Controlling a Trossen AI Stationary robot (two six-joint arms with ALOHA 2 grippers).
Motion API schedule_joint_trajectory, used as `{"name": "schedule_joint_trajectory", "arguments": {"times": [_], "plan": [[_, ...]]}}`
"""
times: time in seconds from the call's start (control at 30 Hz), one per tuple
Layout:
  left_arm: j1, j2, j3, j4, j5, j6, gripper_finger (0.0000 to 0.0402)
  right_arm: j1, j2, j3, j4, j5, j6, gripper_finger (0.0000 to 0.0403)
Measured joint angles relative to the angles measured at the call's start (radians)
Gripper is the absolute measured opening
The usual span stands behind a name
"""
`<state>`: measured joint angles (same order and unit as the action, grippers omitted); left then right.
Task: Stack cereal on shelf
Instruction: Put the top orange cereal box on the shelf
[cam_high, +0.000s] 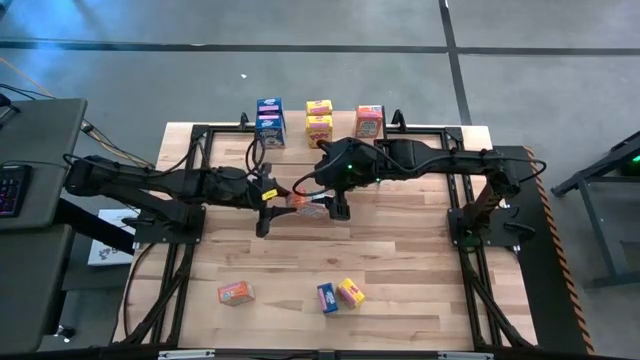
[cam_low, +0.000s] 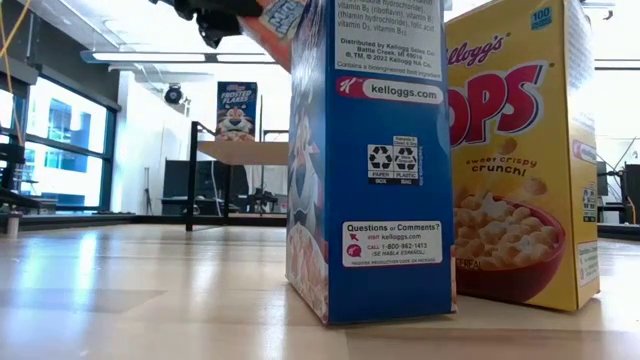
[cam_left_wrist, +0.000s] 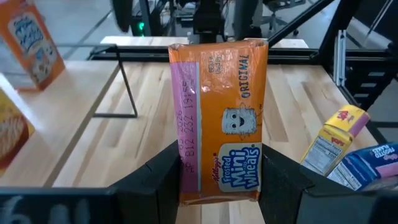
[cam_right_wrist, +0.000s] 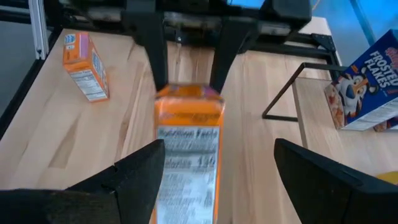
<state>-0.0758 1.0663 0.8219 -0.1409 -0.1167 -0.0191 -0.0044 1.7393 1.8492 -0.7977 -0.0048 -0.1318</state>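
Orange box (cam_left_wrist: 217, 118) is clamped in left gripper (cam_left_wrist: 217, 180); right gripper (cam_right_wrist: 217, 168) gapes (five shelved, three left).

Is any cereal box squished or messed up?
Yes. The orange box in the left tool has a crumpled, dented top edge. The right tool waits open just in front of it.

Large light-wood plank table (cam_high: 400, 260) stands on grey concrete floor (cam_high: 300, 70) crossed by dark seams. Left of table: dark desk (cam_high: 35, 150) with keyboard (cam_high: 12, 188). Beyond table: tall windows (cam_low: 60, 140) at left, bright ceiling strip light (cam_low: 150, 57), white wall (cam_low: 150, 140).
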Motion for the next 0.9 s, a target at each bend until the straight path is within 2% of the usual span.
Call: {"name": "schedule_joint_trajectory", "arguments": {"times": [0.27, 0.5, 0.73, 0.9], "plan": [[-0.002, 0.057, 0.0, 0.066, -0.004, 0.039, 0.0158, 0.0, 0.0, 0.0, 0.01, -0.06, 0.027, 0.0296], [-0.001, 0.086, 0.0, 0.107, -0.054, 0.058, 0.0158, 0.001, 0.0, 0.0, 0.002, -0.074, 0.071, 0.0296], [-0.001, 0.086, 0.0, 0.146, -0.058, 0.075, 0.0158, 0.006, 0.0, 0.0, -0.035, 0.02, 0.085, 0.0296], [-0.002, 0.086, 0.0, 0.159, -0.054, 0.076, 0.0158, 0.008, 0.001, 0.0, -0.047, 0.02, 0.09, 0.0296]]}}
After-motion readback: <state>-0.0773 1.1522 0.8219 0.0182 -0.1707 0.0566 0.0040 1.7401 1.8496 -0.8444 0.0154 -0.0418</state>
